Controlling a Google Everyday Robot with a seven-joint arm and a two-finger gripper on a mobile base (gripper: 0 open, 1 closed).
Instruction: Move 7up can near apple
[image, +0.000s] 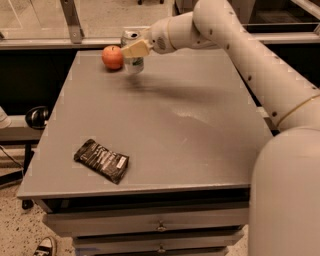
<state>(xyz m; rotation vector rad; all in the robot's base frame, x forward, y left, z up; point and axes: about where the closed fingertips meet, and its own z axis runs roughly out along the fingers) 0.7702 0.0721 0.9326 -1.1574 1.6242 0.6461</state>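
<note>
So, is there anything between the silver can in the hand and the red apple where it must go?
Nothing visible. The hand holds the small silver-white drink can right beside the round red-orange apple at the far left of the grey table. The flat black snack packet lies well clear, near the front edge.

**Arm stretched out, gripper clamped beside the apple**

Your gripper (131, 49) is sitting just beside the apple (112, 57), on the apple's right in the camera view. It is gripping the 7up can (133, 65), closed on the can's sides. One tan finger (137, 48) is lying across the front of the can, its tip pointing toward the apple. Your white wrist (167, 36) is lying roughly level, farther right of the apple. From there your arm (260, 65) is bending at a rounded joint and sloping down, away from the apple, into the bulky white segment at the lower right.
</note>
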